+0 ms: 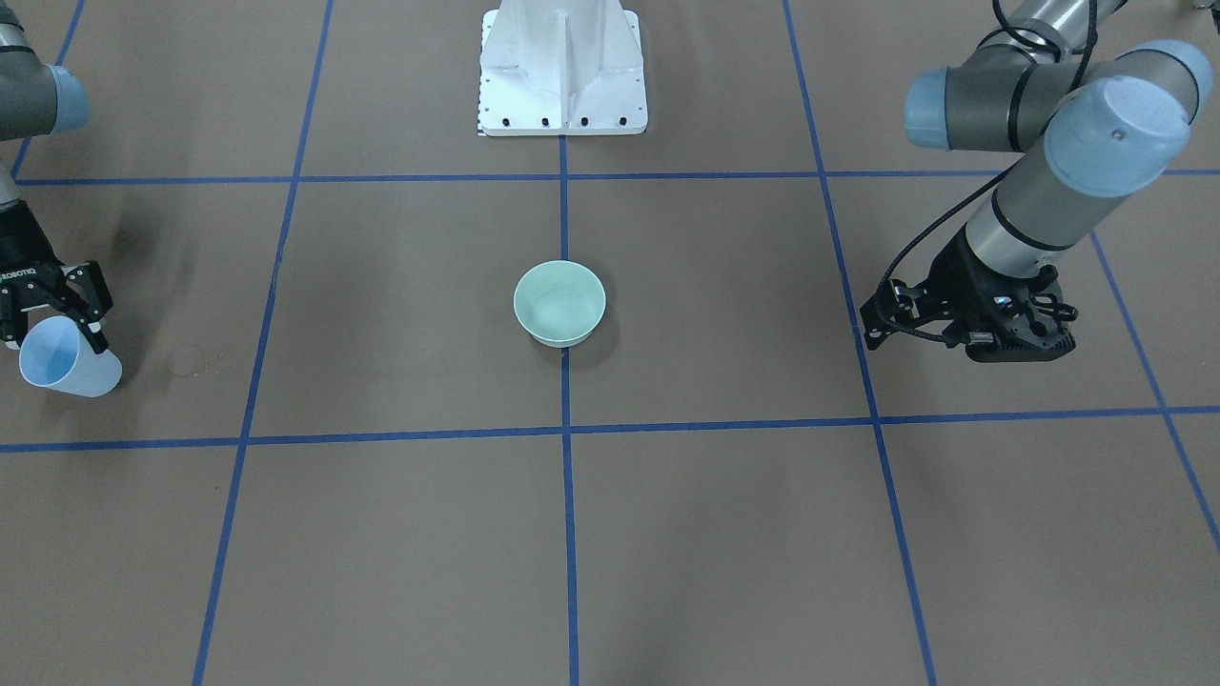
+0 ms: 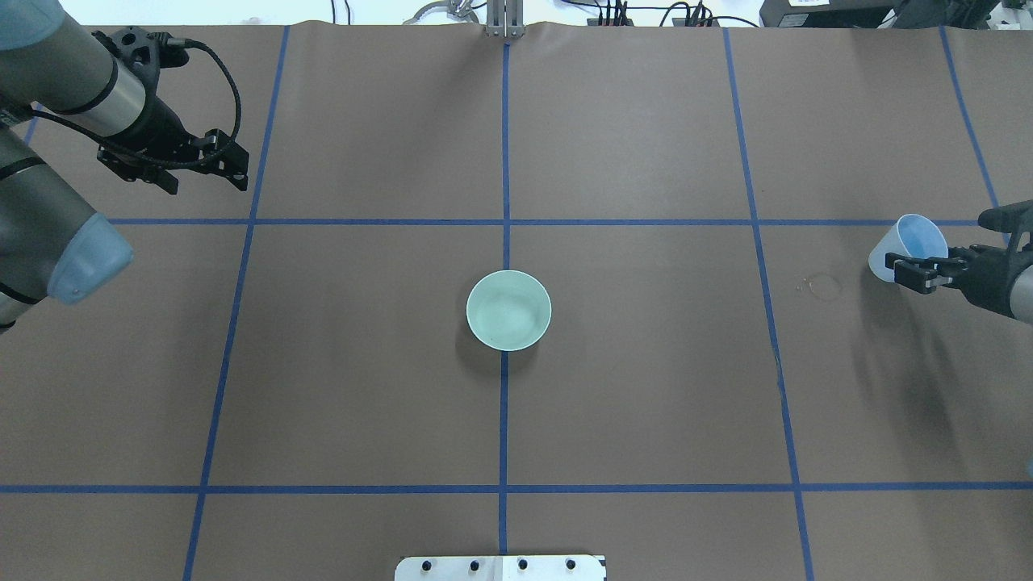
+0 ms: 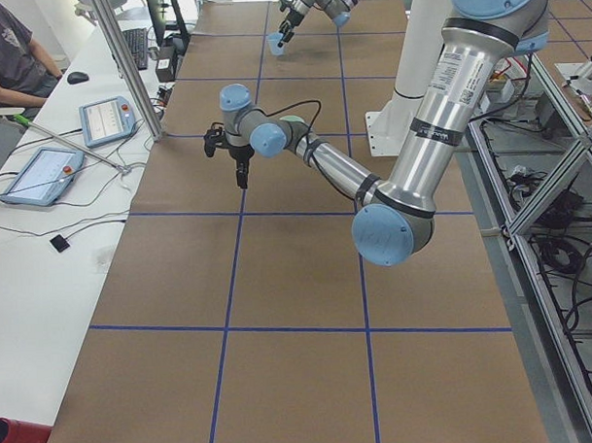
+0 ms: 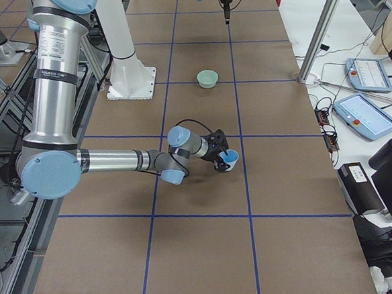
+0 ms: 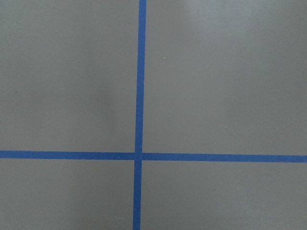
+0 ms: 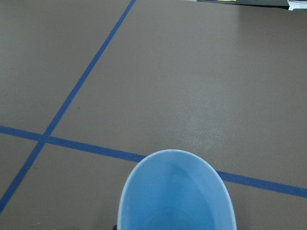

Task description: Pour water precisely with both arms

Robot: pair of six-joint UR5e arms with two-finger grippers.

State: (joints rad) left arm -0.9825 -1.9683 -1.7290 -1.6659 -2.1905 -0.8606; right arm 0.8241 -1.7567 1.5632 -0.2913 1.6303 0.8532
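My right gripper (image 2: 897, 270) is shut on a light-blue cup (image 2: 910, 242) at the table's right edge and holds it upright just above the surface. The cup also shows in the front view (image 1: 67, 362) and fills the bottom of the right wrist view (image 6: 175, 191); I cannot make out water inside it. A mint-green bowl (image 2: 508, 311) stands at the table's centre with a faint sheen inside. My left gripper (image 2: 214, 165) hangs fingers-down, open and empty, over the far left of the table, well away from the bowl.
A faint wet ring (image 2: 819, 286) marks the brown table cover just left of the cup. Blue tape lines (image 5: 139, 155) form a grid. The white pedestal base (image 1: 562, 76) stands at the robot's side. Operator tablets (image 3: 106, 119) lie beyond the far edge.
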